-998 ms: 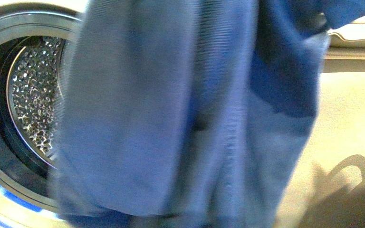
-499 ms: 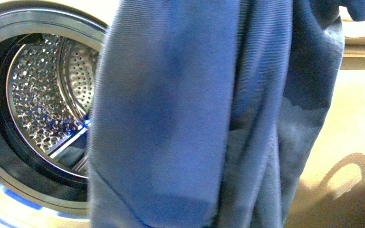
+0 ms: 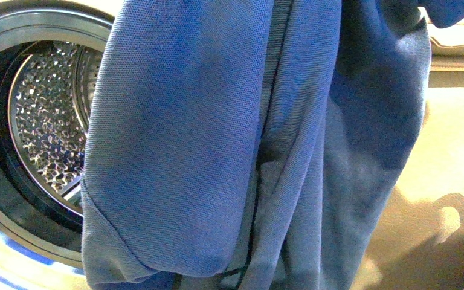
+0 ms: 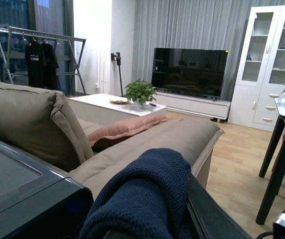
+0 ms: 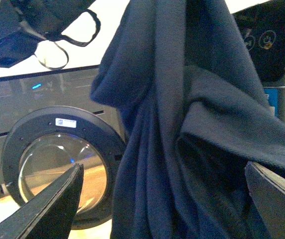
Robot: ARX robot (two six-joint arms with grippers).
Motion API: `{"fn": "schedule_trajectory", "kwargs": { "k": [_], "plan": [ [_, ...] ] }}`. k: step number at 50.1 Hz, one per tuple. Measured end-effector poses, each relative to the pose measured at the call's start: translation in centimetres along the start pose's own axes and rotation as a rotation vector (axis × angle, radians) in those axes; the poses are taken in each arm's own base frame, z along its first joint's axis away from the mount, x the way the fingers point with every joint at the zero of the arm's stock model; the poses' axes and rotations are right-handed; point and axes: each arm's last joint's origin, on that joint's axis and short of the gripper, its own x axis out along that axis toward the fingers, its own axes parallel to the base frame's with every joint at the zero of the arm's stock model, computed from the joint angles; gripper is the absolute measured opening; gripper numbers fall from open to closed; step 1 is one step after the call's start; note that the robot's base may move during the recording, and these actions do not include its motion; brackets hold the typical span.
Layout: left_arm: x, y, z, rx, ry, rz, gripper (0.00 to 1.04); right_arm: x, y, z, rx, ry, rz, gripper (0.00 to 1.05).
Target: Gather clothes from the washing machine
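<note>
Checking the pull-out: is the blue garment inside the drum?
No, the garment hangs in the air in front of the drum, outside its opening.

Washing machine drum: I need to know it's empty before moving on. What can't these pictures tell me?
- Front view: the garment hides the right half of the drum.
- Front view: the top edge cuts off what holds the garment.
- Left wrist view: the garment covers the grip on it.

you see one navy garment (image 3: 205, 139) across the middle, one washing machine (image 3: 36, 121) at the left edge, and, in the left wrist view, one sofa (image 4: 147, 144) and one television (image 4: 190, 69).
</note>
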Motion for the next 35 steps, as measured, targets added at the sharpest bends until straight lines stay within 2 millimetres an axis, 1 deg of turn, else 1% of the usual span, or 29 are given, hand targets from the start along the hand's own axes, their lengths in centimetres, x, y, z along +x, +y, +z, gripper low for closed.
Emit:
{"fn": "schedule_trajectory", "kwargs": {
  "k": [1, 6, 12, 17, 23, 29, 30, 35],
  "plan": [
    [0.0, 0.0, 0.0, 0.0, 0.0, 0.0, 0.06, -0.1, 0.1, 0.0, 0.0, 0.0, 0.002, 0.97],
    [0.0, 0.0, 0.0, 0.0, 0.0, 0.0, 0.06, -2.1, 1.1, -0.3, -0.015, 0.009, 0.016, 0.97],
    [0.0, 0.0, 0.0, 0.0, 0.0, 0.0, 0.06, -3.6, 1.0, 0.1, -0.05, -0.002, -0.015, 0.97],
    [0.0, 0.0, 0.0, 0.0, 0.0, 0.0, 0.06, -4.4, -0.1, 0.4, -0.047, -0.007, -0.07, 0.97],
    [0.0, 0.0, 0.0, 0.0, 0.0, 0.0, 0.06, -4.8, -2.2, 0.9, -0.029, -0.008, -0.116, 0.97],
    [0.0, 0.0, 0.0, 0.0, 0.0, 0.0, 0.06, -4.3, -4.2, 1.1, -0.004, -0.004, -0.121, 0.97],
    [0.0, 0.0, 0.0, 0.0, 0.0, 0.0, 0.06, -4.3, -4.3, 1.1, -0.003, -0.003, -0.121, 0.97],
    [0.0, 0.0, 0.0, 0.0, 0.0, 0.0, 0.06, -3.4, -5.5, 1.0, 0.007, 0.001, -0.068, 0.97]
  ]
}}
